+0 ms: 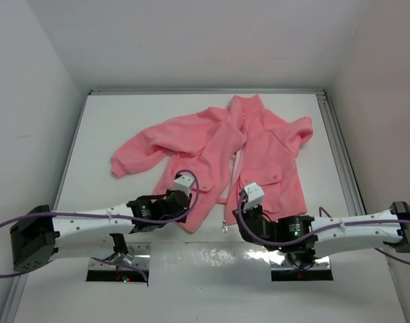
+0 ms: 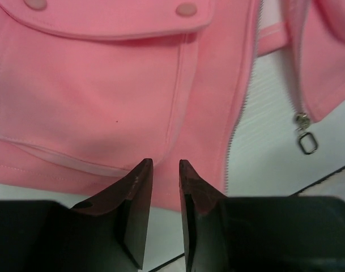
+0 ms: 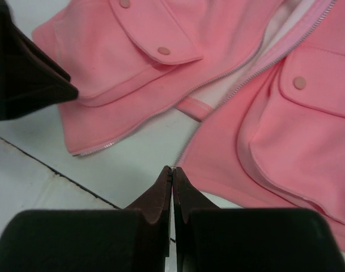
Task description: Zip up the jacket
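One jacket (image 2: 104,102) just beyond left pincer (image 2: 165,164)

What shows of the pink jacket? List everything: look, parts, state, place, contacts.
The jacket is salmon pink, soft fleece by its look, lying front-up on the white table, collar far, hem toward the arms. One sleeve stretches left. The pale zipper is undone, its metal pull at the hem, lying on the table. Flap pockets carry snaps. The left tool, slightly open, and the shut right tool sit at the hem; contact cannot be told.
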{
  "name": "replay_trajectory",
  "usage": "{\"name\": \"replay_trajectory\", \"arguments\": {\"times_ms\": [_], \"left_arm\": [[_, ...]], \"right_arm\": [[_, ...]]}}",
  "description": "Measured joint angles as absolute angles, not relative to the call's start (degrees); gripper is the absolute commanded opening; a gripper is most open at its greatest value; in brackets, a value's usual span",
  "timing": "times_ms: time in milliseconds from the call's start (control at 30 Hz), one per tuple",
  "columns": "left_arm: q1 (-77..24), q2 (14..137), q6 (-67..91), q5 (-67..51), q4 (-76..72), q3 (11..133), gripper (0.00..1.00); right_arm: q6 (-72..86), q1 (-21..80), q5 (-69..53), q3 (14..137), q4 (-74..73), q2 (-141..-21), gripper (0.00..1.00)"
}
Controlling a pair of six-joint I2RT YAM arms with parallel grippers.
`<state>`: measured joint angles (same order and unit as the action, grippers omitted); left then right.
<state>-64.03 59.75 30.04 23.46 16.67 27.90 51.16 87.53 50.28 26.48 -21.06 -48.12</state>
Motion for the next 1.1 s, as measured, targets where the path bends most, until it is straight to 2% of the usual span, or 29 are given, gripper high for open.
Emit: {"name": "replay_trajectory", "arguments": {"times_ms": [233, 433, 533, 567, 733, 800, 900, 933, 967, 1033, 1100], "left_arm": [[-64.10, 66.65, 28.40, 21.06, 15.79, 27.97, 0.35], [-64.16, 71.70, 26.55, 18.39, 14.92, 29.85, 0.39], [-64.16, 74.46, 26.74, 17.50, 14.57, 30.74, 0.46], [-64.16, 75.18, 26.96, 17.30, 14.66, 30.87, 0.48], [-64.16, 77.97, 27.99, 16.84, 14.63, 31.88, 0.50], [-64.18, 79.15, 28.51, 16.53, 14.57, 32.51, 0.47], [-64.25, 81.47, 29.06, 16.82, 12.38, 33.54, 0.25], [-64.25, 82.13, 29.23, 16.88, 11.11, 33.67, 0.12], [-64.25, 82.70, 29.78, 16.86, 9.85, 33.78, 0.07], [-64.25, 83.66, 30.41, 16.60, 7.05, 33.78, 0.00], [-64.31, 83.96, 31.55, 16.19, 4.64, 33.41, 0.00]], "right_arm": [[51.29, 87.57, 48.18, 22.28, -17.56, -45.54, 0.00], [52.31, 87.57, 47.07, 20.69, -16.67, -44.25, 0.00], [52.64, 87.59, 46.70, 20.43, -16.69, -43.75, 0.05], [52.77, 87.59, 46.46, 20.43, -16.67, -43.64, 0.10], [53.10, 87.59, 46.00, 19.62, -16.29, -42.50, 0.26], [53.15, 87.59, 45.89, 19.46, -16.25, -42.15, 0.31], [53.10, 87.59, 45.80, 19.27, -15.97, -41.71, 0.33], [53.12, 87.59, 45.80, 19.27, -15.92, -41.63, 0.33], [53.15, 87.59, 45.80, 19.27, -15.92, -41.56, 0.34], [53.15, 87.59, 45.84, 19.20, -15.90, -41.17, 0.34], [53.21, 87.59, 45.91, 19.11, -16.08, -40.36, 0.34]]}}
